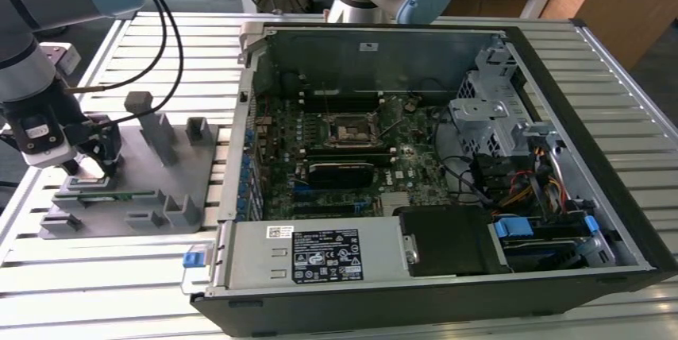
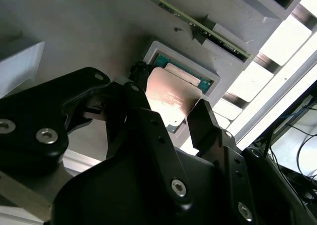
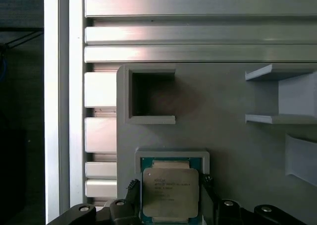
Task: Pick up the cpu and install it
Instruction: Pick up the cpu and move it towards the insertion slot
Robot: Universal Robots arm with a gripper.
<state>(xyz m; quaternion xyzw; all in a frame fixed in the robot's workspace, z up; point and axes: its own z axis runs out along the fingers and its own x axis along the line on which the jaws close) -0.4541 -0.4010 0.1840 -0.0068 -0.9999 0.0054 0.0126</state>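
Grey fixture pocket [image 3: 172, 154] holds the cpu [image 3: 171, 193] — fingers [image 2: 204, 122] pinching its edges.

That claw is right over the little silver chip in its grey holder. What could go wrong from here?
The cpu sits snugly in a walled pocket of the grey fixture, so an off-centre gripper could hit the wall or tilt the chip. Its thin edges offer little to hold; it might slip. The green memory stick nearby could be bumped.
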